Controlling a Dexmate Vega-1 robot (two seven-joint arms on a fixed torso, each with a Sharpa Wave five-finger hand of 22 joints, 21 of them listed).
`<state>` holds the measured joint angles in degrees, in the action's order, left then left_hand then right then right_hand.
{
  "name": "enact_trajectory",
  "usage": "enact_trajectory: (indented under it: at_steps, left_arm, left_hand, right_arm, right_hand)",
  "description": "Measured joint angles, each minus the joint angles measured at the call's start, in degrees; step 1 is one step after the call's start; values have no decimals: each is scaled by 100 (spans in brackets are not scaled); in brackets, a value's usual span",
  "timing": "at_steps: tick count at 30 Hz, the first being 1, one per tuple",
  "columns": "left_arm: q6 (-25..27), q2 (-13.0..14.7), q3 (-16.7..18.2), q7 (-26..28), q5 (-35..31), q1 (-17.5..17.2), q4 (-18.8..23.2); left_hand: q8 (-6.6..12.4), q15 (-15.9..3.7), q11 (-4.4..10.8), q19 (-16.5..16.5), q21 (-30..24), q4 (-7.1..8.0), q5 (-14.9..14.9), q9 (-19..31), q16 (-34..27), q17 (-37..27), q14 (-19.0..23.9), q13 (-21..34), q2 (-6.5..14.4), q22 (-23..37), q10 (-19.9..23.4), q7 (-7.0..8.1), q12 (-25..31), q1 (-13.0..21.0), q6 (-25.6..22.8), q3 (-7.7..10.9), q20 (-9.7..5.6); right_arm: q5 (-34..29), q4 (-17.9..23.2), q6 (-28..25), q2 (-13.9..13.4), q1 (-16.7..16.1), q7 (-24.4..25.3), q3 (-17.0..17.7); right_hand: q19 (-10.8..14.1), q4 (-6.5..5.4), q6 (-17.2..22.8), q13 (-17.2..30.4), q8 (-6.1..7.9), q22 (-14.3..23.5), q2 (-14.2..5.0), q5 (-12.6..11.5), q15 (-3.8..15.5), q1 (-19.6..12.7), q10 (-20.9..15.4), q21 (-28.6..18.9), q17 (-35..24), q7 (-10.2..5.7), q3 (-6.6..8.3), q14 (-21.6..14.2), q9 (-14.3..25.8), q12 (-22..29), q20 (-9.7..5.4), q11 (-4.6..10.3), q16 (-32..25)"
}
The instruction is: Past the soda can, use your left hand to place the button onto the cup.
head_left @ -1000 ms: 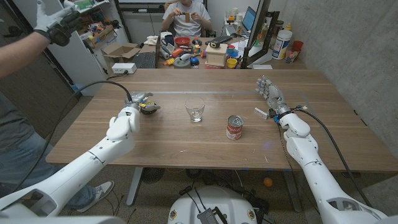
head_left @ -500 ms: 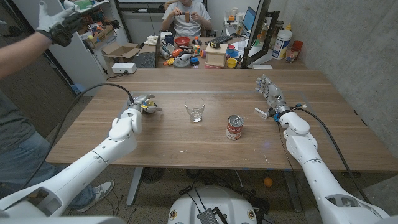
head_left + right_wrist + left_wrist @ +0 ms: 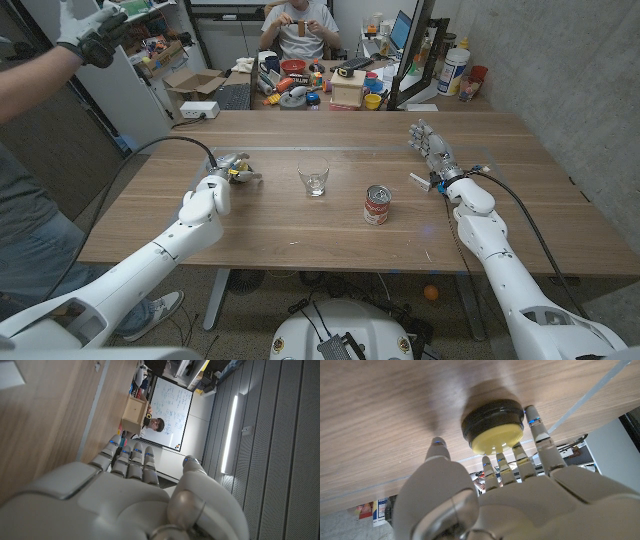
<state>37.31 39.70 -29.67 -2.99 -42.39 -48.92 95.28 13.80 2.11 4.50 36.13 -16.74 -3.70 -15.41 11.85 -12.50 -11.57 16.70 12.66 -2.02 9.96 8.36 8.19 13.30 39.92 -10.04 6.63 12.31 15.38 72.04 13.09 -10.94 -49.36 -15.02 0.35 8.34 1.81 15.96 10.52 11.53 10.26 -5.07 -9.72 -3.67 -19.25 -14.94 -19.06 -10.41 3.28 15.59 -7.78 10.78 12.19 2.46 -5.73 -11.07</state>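
On wood-grain table [image 3: 300, 215], left hand [image 3: 205, 197] fingers [image 3: 536, 424] open around black-rimmed button [image 3: 496, 439] (yellow dome).

Soda can [image 3: 377, 205] label seemingly unreadable.

Left hand [image 3: 222, 172]: at the table's left part, fingers around the button [image 3: 238, 174]; the left wrist view shows fingertips [image 3: 532, 416] on both sides of the black-rimmed, yellow-topped button [image 3: 496, 427].
Path from button to cup: bare wood lies between the button and the clear glass cup [image 3: 314, 179]; nothing stands there.
Soda can [image 3: 377, 205]: upright, right of the cup and nearer the robot, apart from the cup.
Right hand [image 3: 432, 148]: well right of the soda can, near the table's right part, fingers spread and holding nothing.
Cable [image 3: 150, 142]: black, arcs over the table's left edge behind the left hand.
Far side of table [image 3: 330, 125]: open wood beyond the cup.
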Motion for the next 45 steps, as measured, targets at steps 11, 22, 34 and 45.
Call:
enact_trajectory:
  at_steps: [11, 22, 34, 45]
  left_arm:
    - [342, 30, -163, -183, -146, 25, 85]
    - [649, 19, -234, -367, -213, 45, 146]
    - [789, -115, -214, -54, -200, -65, 158]
    - [803, -186, -213, 248, -173, -152, 156]
  left_hand:
    - [21, 0, 0, 69, 83, -124, 0, 0, 13, 0, 0, 27, 27, -6, 0, -25, 0, 275, -82, 38, -33]
    - [158, -104, 29, 242, 91, -276, 12, 27, -126, -49, 605, 144, 106, -37, 426, 19, 169, 648, -494, 162, -209]
    - [603, -285, 246, 552, -12, -262, 359, 46, -271, -230, 1318, 487, 84, -37, 1188, 109, 539, 1580, -1568, 422, -517]
    - [627, -285, 255, 564, -191, -215, 427, 57, -265, -270, 1318, 557, 90, -37, 1196, 154, 540, 1705, -1669, 469, -525]
  right_arm:
    - [-38, -25, 14, 28, 129, -56, -73]
    - [-36, -66, 63, 49, 197, -115, -112]
    - [-1, -89, 160, 55, 241, -225, -143]
    - [27, -89, 186, 45, 246, -294, -157]
  right_hand:
    - [21, 24, 0, 0, 0, 0, 1, 0, 0, 1, 0, 0, -3, 0, -24, 0, 0, 0, 21, 0, 0]
    - [52, 24, 0, 0, 0, 0, 41, 0, 0, 41, 0, 22, -14, 0, -24, 0, 0, 0, 52, 0, 0]
    - [99, 48, -32, 0, -39, 0, 91, 0, 0, 91, 0, 44, -14, -31, -48, 0, 0, 0, 99, 0, 0]
    - [123, 40, -32, 0, -39, 0, 136, 0, 0, 136, 0, 44, -13, -31, -89, 0, 0, 0, 123, 0, 0]
